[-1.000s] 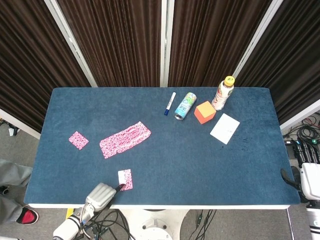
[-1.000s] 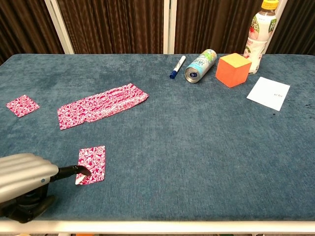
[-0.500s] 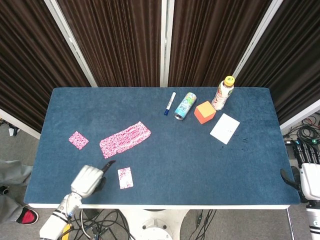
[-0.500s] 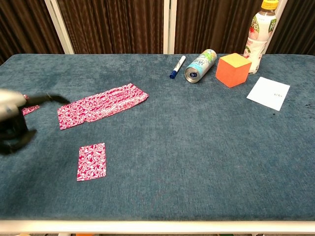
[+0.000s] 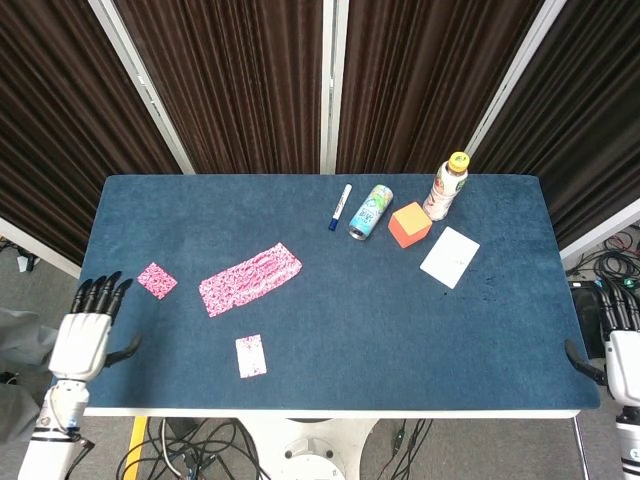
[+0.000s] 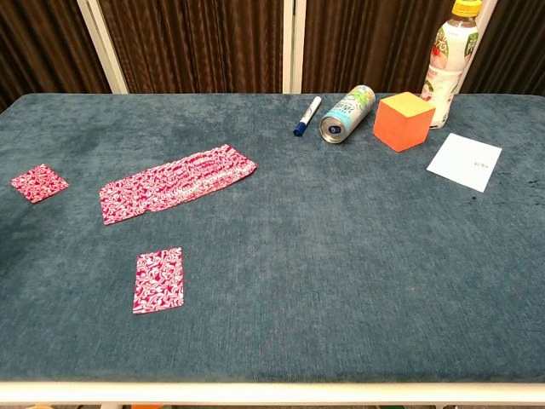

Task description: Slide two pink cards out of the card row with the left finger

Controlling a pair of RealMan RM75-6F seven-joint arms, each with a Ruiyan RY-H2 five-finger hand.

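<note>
A row of overlapping pink cards (image 5: 250,279) (image 6: 176,182) lies slanted on the left half of the blue table. One single pink card (image 5: 157,280) (image 6: 38,182) sits apart to the row's left. Another single pink card (image 5: 250,356) (image 6: 158,279) lies near the front edge. My left hand (image 5: 88,333) hangs off the table's left edge with its fingers spread and nothing in it; the chest view does not show it. My right hand (image 5: 622,345) shows only partly at the far right, off the table, fingers straight.
At the back right stand a blue marker (image 5: 340,206), a lying can (image 5: 370,211), an orange cube (image 5: 409,224), a bottle (image 5: 449,186) and a white sheet (image 5: 450,256). Dark curtains close off the back.
My left hand has lifted from the front card, swung left and withdrawn off the table's left edge, with its fingers now spread. The front card stays where it was slid.
</note>
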